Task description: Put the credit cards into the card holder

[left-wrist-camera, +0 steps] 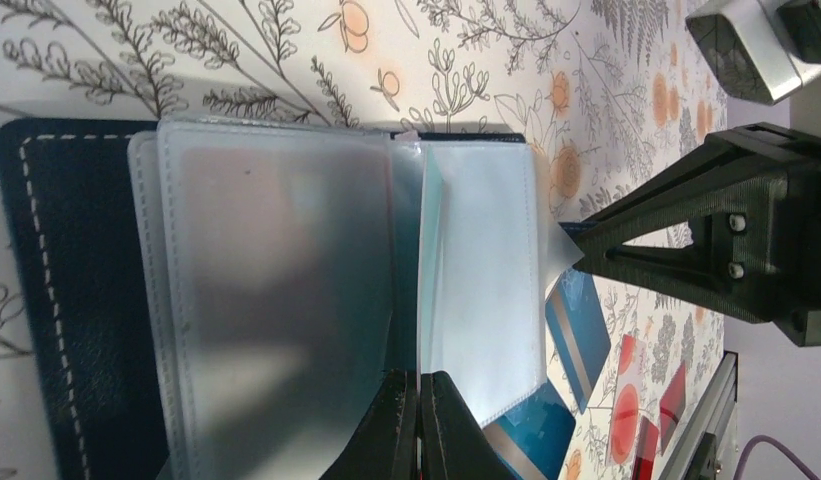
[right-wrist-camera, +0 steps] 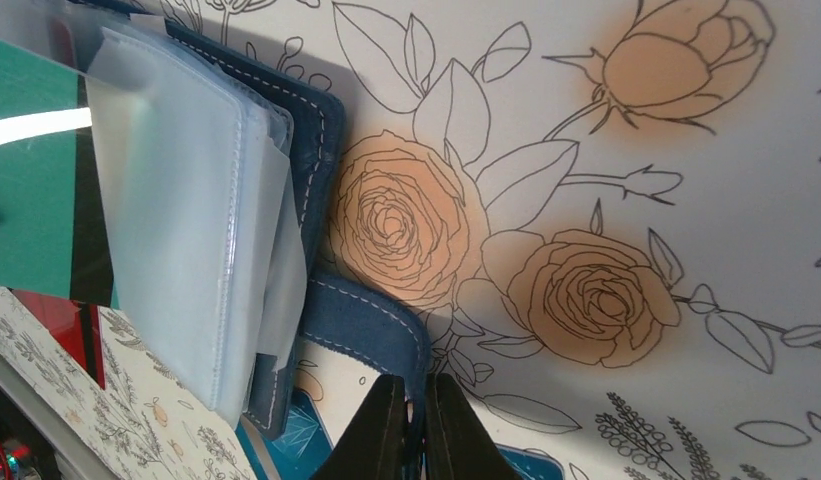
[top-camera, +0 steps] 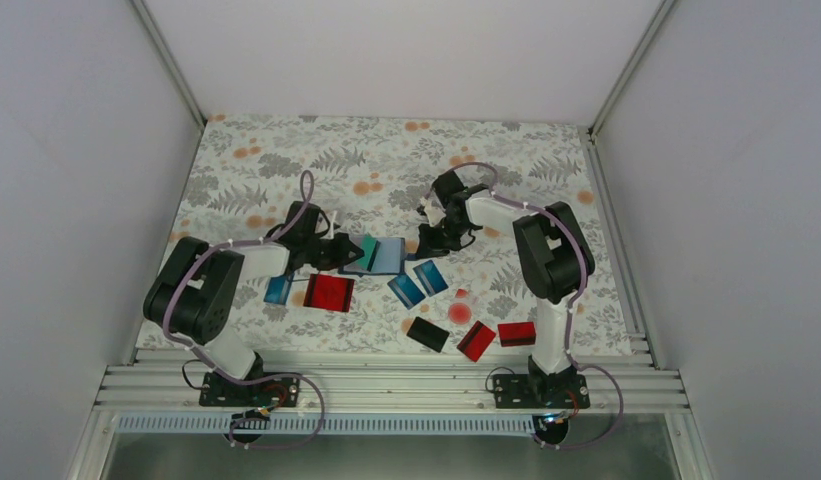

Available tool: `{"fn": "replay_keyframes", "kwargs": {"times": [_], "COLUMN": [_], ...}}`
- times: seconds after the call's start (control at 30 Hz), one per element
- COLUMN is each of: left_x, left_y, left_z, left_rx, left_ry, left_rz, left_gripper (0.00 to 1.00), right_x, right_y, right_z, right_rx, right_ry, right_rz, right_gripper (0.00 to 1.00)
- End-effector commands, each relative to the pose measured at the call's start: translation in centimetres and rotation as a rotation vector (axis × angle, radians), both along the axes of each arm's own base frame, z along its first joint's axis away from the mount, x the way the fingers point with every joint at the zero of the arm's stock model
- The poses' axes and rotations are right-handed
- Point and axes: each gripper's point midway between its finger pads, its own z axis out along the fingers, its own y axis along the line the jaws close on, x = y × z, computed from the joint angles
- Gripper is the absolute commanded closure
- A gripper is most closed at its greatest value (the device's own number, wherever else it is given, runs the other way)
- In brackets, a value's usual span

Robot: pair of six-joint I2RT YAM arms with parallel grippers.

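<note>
**Fig. 1. Card loading, early stage.** The holder (top-camera: 386,258) lies open at mid-table, clear sleeves fanned upward. The left gripper (top-camera: 344,250), at 9 o'clock of the holder, is closed on the teal card (top-camera: 366,248). In the left wrist view that card stands edge-on among the sleeves, so it appears to be entering a pocket but is not seated. The right gripper (top-camera: 423,243), at 3 o'clock, is pinched together on the tab (right-wrist-camera: 371,320), steadying the holder.

Eight cards lie loose on the table (top-camera: 286,170), all nearer the arm bases than the holder:
- a blue card (top-camera: 278,290) at 8 o'clock
- a red pair (top-camera: 329,293) at 7 o'clock
- a blue pair (top-camera: 406,290) at 5 o'clock
- a black card (top-camera: 427,334), farther out at 5 o'clock
- a red pair (top-camera: 476,341), also farther out at 5 o'clock

The clear piece (top-camera: 460,310) with a red dot sits among them (it is not a card).

The visible sleeves look empty, though their frosting may hide a card. Judged from this layout, the task has barely begun: one card is part-way in and eight are untouched.
</note>
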Motion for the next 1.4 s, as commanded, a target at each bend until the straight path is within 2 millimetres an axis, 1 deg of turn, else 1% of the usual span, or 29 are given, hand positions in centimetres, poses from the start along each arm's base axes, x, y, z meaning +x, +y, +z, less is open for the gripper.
{"fn": "replay_keyframes", "kwargs": {"times": [0.0, 0.7, 1.03, 1.37], "left_x": [1.2, 0.2, -0.5, -0.9], "left_y": [-0.4, -0.9, -1.3, -2.4], "left_z": [0.2, -0.9, -1.9, -2.2], "left_rx": [-0.012, -0.083, -0.098, -0.094], "left_ry": [-0.034, 0.066, 0.141, 0.171], "left_rz": [-0.013, 0.028, 0.061, 0.065], "left_gripper": [0.97, 0.98, 0.98, 0.98], "right_x": [0.4, -0.3, -0.9, -1.2], "right_y": [0.6, 0.9, 1.1, 1.3], "right_z": [-0.1, -0.3, -0.6, -0.7], "right_rx": [0.023, 0.055, 0.078, 0.098], "right_ry": [0.000, 0.030, 0.049, 0.058], "right_rz": [0.011, 0.010, 0.004, 0.004], "right_gripper": [0.95, 0.96, 0.96, 0.95]}}
